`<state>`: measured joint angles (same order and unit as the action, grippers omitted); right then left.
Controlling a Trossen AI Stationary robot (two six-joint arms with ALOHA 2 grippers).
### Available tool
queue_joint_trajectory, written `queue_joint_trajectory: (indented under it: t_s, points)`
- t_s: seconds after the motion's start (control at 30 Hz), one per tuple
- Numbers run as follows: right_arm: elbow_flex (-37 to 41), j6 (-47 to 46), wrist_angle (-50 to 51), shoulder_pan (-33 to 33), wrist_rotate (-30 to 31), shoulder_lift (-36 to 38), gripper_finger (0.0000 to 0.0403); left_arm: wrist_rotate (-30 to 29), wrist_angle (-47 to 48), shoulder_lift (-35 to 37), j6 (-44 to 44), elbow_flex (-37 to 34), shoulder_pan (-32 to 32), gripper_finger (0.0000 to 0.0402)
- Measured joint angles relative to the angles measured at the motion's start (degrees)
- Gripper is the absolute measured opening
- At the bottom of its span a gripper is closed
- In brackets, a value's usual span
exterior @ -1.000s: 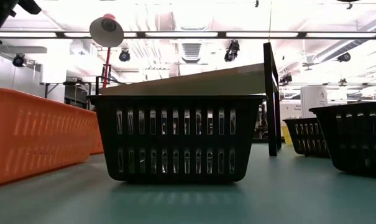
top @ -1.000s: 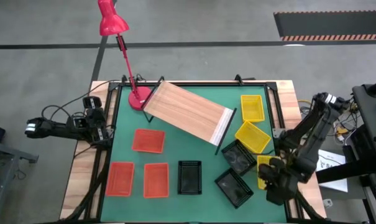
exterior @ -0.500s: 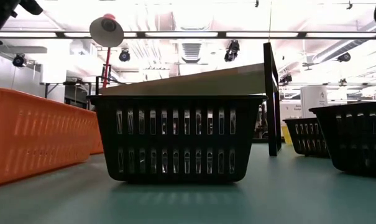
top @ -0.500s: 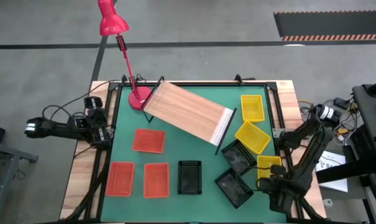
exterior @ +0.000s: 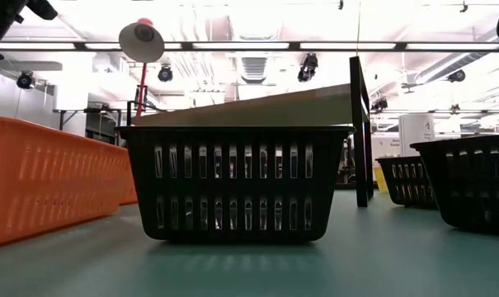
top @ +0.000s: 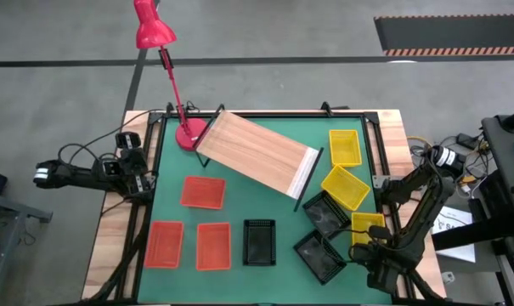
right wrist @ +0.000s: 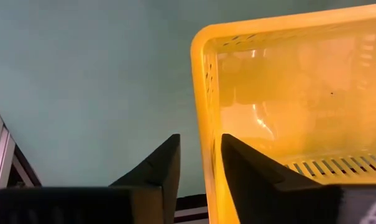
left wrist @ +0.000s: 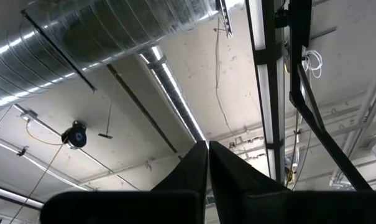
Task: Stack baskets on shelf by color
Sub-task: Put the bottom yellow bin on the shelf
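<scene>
Baskets lay scattered on the green mat; the yellow basket [right wrist: 281, 93] sat at the near right edge, its wall between the right gripper's [right wrist: 199, 163] parted fingers. No writing was legible. The shelf [top: 258, 157] ran diagonally. The left gripper [left wrist: 207, 163] was closed.

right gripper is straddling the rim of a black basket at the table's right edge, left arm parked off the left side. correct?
Not quite: the basket is yellow, not black. The right wrist view shows the right gripper with one finger on each side of the yellow basket wall. The rest holds: it sits at the table's right edge, and the left gripper is parked off the left side.
</scene>
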<state>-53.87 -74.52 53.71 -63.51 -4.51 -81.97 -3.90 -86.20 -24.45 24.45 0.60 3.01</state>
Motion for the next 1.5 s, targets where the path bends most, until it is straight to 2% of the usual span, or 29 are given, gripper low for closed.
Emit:
queue_joint_trajectory:
  t_s: [0.4,0.87,1.2,1.5]
  points:
    - [0.00,0.34,-0.45,0.00,0.17,0.02,0.0014,0.00,-0.02,0.00,-0.01,-0.02,0.00,0.0001]
    - [-3.75,2.85,1.32,0.00,-0.52,1.18,0.0011,-0.02,0.08,-0.02,-0.07,-0.04,0.00,0.0001]
    - [-14.47,1.01,16.44,0.02,-1.71,1.18,0.0011,-0.01,0.13,-0.31,-0.12,-0.04,0.01,0.0001]
    - [-25.36,0.07,27.70,0.02,0.70,1.21,0.0011,-0.01,0.16,-0.42,-0.24,-0.04,0.02,0.0001]
